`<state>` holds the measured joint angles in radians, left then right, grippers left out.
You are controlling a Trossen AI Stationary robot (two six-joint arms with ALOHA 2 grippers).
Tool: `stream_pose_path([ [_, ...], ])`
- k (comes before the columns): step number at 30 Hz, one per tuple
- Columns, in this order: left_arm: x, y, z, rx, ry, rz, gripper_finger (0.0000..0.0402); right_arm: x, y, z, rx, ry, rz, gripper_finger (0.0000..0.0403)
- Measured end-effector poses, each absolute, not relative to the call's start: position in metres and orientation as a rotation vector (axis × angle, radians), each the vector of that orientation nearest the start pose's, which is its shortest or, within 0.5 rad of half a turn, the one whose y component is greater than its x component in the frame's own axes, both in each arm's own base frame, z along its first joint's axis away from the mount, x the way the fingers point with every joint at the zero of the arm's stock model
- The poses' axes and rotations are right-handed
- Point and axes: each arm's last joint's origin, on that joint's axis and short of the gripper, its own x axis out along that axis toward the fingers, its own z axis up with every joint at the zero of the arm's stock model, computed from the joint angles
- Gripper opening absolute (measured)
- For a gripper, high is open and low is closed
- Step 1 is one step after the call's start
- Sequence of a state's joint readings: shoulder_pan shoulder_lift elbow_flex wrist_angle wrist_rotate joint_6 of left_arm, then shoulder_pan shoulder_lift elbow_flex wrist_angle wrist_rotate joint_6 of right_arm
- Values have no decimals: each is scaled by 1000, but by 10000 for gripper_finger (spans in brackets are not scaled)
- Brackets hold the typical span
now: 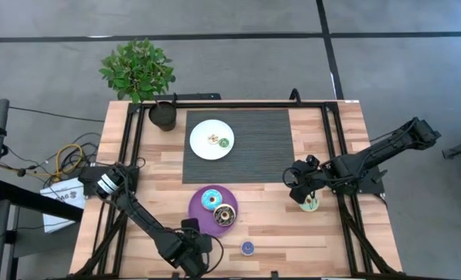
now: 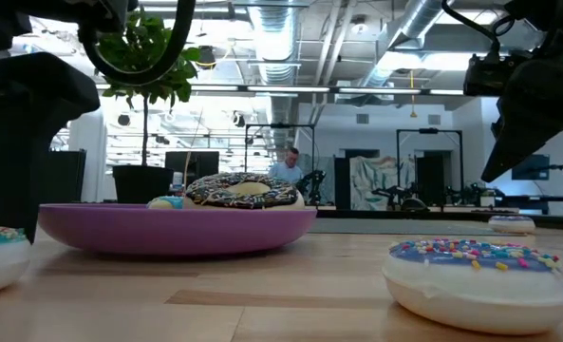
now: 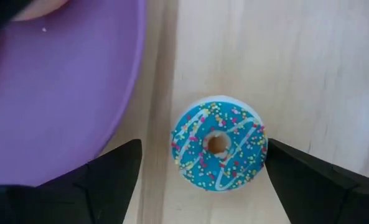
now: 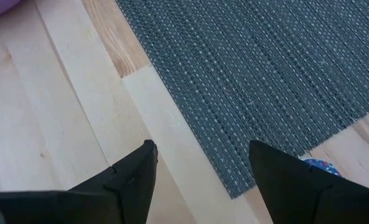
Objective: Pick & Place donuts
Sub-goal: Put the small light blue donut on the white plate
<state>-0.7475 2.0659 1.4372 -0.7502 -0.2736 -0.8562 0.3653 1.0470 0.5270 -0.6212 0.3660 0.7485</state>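
Hovering with fingers apart, left gripper (image 3: 200, 165) straddling a blue mini donut (image 3: 219, 143) near the desk's front edge, beside the purple plate (image 3: 60, 93). Next, judged: descend, close. Right gripper (image 4: 200, 165) likewise parted, waiting at the mat's (image 4: 265, 68) right edge.

Readable text: I can make out none in any view.
Donuts and plates: I see only icing and sprinkles, no lettering.
Arms: no brand or number that I can read.
Paper off the desk's left edge (image 1: 59, 198): it carries dark marks, too small for me to read.
Room behind the desk: no legible signs.
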Motion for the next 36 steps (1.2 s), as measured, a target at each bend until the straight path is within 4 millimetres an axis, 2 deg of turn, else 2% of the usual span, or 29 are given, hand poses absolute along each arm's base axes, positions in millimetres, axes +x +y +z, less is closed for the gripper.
stream_pose_path([
  [8,296,-265,146,2,1265,51,298,162,51,176,269,987,-389,244],
  [20,298,-264,146,-9,1266,59,254,162,51,176,268,986,-390,244],
  [30,299,-263,146,-30,1272,68,234,162,51,176,268,986,-390,244],
  [36,303,-266,156,-40,1264,53,233,162,51,176,268,986,-390,244],
])
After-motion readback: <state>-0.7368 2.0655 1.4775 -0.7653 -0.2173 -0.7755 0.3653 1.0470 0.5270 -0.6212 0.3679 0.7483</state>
